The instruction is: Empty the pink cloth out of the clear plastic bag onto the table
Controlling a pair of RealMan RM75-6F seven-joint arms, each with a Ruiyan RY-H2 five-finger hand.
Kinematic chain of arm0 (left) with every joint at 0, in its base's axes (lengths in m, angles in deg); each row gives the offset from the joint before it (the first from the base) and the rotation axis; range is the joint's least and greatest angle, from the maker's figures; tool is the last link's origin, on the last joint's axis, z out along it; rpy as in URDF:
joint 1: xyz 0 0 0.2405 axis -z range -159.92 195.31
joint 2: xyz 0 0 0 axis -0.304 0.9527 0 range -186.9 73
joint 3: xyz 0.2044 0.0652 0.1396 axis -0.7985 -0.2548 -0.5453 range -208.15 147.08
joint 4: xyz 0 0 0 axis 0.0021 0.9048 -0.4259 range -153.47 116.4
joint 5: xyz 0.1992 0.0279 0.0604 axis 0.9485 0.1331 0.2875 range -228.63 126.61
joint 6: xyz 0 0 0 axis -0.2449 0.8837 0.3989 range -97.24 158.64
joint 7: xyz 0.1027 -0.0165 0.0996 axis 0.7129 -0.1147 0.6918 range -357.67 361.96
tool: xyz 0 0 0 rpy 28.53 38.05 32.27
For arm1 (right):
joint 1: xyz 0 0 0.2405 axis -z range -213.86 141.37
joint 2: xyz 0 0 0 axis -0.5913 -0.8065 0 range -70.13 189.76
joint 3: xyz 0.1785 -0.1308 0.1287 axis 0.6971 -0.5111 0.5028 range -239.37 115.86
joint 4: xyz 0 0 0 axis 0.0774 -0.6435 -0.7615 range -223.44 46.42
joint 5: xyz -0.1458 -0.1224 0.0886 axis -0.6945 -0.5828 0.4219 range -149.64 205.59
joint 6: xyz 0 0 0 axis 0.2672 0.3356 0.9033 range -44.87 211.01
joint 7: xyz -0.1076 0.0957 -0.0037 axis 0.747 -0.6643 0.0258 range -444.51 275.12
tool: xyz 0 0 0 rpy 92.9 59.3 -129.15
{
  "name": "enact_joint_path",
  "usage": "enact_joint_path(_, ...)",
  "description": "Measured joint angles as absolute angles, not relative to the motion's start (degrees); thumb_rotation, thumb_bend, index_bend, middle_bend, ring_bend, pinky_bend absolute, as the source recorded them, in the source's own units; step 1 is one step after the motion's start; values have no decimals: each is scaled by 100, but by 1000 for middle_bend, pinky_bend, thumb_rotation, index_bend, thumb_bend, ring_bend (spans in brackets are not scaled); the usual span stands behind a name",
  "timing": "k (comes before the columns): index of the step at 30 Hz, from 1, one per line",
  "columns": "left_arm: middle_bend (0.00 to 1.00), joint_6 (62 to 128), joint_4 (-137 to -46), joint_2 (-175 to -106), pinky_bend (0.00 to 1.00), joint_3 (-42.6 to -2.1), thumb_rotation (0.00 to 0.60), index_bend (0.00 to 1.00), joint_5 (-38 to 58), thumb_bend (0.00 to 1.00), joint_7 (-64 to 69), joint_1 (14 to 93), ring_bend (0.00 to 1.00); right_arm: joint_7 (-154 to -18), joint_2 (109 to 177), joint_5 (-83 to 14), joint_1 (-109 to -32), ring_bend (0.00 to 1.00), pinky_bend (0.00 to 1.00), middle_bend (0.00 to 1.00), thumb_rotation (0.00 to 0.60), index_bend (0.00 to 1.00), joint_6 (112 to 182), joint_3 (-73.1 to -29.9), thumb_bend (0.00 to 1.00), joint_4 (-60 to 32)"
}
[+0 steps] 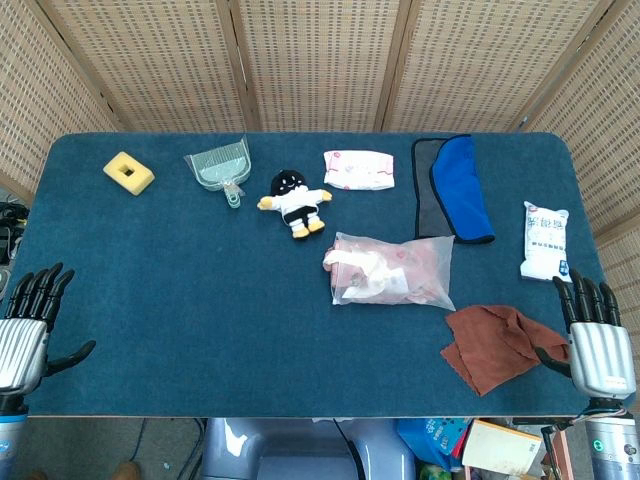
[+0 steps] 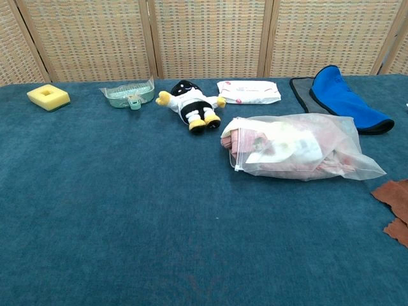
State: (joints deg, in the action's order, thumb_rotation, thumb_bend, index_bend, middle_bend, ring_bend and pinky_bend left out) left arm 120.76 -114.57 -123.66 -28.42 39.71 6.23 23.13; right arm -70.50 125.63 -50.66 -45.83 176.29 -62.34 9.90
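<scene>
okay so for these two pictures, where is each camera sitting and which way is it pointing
Head view: high above the near edge, looking steeply down on the table; left hand and right hand hover open above the near corners.
Chest view: low, near table height, looking across toward the wicker screen; no part of the robot shows.
Shared: bag holding the pink cloth, doll, sponge.

Pink cloth (image 2: 280, 148) is seen in a clear bag (image 2: 357, 162) (translucent), on a dark blue table (image 2: 127, 223).
</scene>
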Motion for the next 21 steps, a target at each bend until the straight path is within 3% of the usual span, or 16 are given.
enact_joint_path(9,0,12045,-11415,-12359,0,-2781,600,0,3864,184,588,2322,0,-7158,12592,-5300,-4804,0,0,0,600,0,17110,-6167,0,1012)
enact_joint_path(15,0,11984,-11399,-12355,0,-2708,600,0,3718,184,546,2346,0,-7199,12649,-5274,-5614,0,0,0,600,0,15992,-5793,0,1007)
enact_joint_path(21,0,11889,-11370,-12358,0,-2649,600,0,3576,184,528,2377,0,-6871,13051,-4468,-6829,0,0,0,600,0,14407,-5189,0,832)
